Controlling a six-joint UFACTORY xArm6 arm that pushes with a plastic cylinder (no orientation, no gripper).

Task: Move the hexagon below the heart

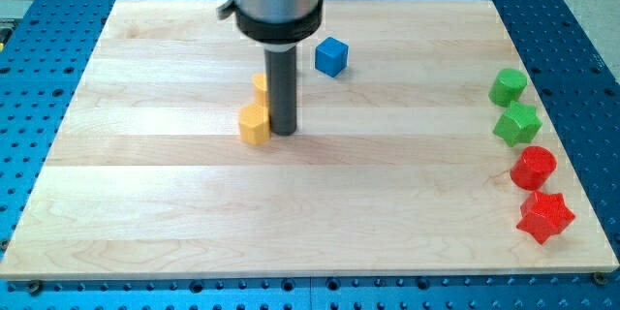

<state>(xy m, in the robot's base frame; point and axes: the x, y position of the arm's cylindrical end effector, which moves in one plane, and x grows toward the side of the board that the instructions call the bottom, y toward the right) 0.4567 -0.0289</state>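
A yellow hexagon block point(254, 125) lies a little left of the board's middle. My tip point(283, 133) stands right beside it, at its right edge, touching or nearly touching. A second yellow block point(260, 83), likely the heart, sits just above the hexagon; the rod hides most of it, so its shape is unclear.
A blue cube point(331, 56) lies up and to the right of the rod. At the view's right edge stand a green round block point(508, 87), a green star point(516, 124), a red round block point(533, 168) and a red star point(545, 216). The wooden board point(145, 213) lies on a blue perforated table.
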